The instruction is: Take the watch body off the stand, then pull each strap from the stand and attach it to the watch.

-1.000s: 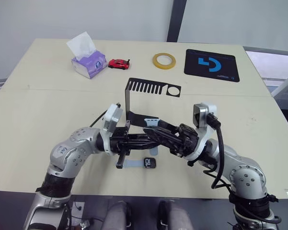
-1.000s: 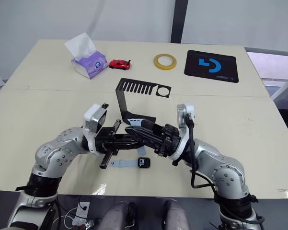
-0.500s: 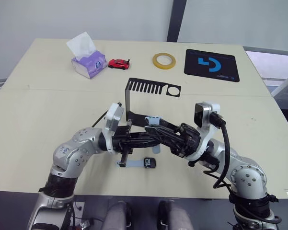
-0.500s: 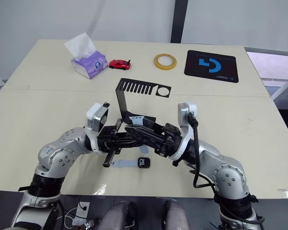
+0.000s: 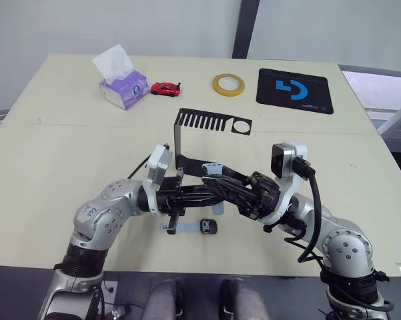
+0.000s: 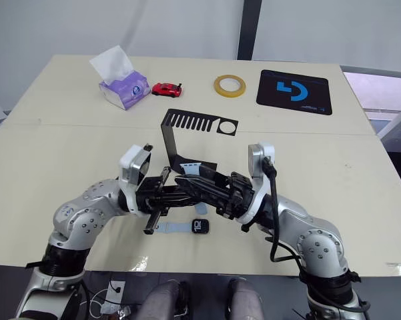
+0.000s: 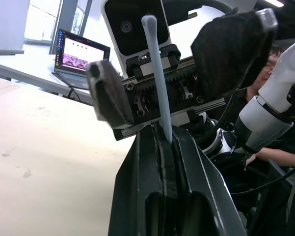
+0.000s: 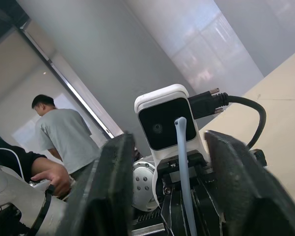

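Little moved: left end effector [image 7: 163, 142] clamps strap [image 7: 155, 73].

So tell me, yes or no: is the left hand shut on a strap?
Yes: in the left wrist view, the left hand has its fingers closed on a pale strap rising between them.

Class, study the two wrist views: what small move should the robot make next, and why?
Probably close the right gripper on the strap. The left gripper is shut on the middle of it, and one free end stands between the right gripper's open jaws, touching neither. The watch body lies on the table, apparently with the other strap already attached.
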`<state>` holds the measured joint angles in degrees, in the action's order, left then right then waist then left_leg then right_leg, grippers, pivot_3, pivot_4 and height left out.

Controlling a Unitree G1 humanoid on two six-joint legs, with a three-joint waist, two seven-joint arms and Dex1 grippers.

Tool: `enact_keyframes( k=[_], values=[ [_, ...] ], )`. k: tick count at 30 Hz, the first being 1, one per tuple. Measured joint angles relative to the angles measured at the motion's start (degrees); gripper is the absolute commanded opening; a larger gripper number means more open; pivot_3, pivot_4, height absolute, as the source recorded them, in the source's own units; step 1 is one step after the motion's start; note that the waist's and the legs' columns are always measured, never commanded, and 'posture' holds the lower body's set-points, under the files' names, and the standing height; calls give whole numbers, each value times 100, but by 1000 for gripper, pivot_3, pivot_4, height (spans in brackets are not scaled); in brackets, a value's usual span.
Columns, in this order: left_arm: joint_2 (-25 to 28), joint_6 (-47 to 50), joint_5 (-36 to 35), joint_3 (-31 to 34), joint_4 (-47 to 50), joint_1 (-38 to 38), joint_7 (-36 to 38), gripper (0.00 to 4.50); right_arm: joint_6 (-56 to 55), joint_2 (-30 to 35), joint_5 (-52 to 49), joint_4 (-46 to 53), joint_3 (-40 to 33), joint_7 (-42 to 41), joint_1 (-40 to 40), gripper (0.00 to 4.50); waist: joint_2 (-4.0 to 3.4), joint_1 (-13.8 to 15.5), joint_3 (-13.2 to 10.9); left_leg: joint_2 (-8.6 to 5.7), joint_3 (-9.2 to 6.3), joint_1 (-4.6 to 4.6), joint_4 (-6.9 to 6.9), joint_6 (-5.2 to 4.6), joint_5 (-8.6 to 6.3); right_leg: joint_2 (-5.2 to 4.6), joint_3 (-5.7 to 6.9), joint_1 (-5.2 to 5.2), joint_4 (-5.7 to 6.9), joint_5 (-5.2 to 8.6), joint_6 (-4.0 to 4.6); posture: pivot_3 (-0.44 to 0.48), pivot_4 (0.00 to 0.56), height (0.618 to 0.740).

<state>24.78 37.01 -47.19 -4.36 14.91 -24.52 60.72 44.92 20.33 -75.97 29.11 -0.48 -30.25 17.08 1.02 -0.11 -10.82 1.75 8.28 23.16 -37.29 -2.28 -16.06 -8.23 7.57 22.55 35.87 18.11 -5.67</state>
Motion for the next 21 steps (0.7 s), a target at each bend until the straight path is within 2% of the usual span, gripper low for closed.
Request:
enact_keyframes(
  k=[1,2,15,18,21],
  values=[
    [0,0,0,0,0,4,2,0,0,0,0,0,0,0,-3,399,0,0,0,0,0,0,0,0,0,0,0,0,0,0,0,0,150,740],
    [0,0,-2,0,1,4,9,0,0,0,1,0,0,0,-6,34,0,0,0,0,0,0,0,0,0,0,0,0,0,0,0,0,150,740],
    [-68,-1,-2,1,2,14,6,0,-24,3,-137,3,-2,61,-69,34,0,0,0,0,0,0,0,0,0,0,0,0,0,0,0,0,150,740],
    [-95,-9,0,2,1,16,2,0,7,19,-259,2,2,224,-81,1035,0,0,0,0,0,0,0,0,0,-2,0,0,-1,0,0,0,150,740],
    [-115,-18,0,2,2,16,-10,0,-46,20,-55,4,7,133,-82,1035,0,1,0,0,0,0,-1,0,0,0,0,0,-2,0,0,0,150,740]
  ],
)
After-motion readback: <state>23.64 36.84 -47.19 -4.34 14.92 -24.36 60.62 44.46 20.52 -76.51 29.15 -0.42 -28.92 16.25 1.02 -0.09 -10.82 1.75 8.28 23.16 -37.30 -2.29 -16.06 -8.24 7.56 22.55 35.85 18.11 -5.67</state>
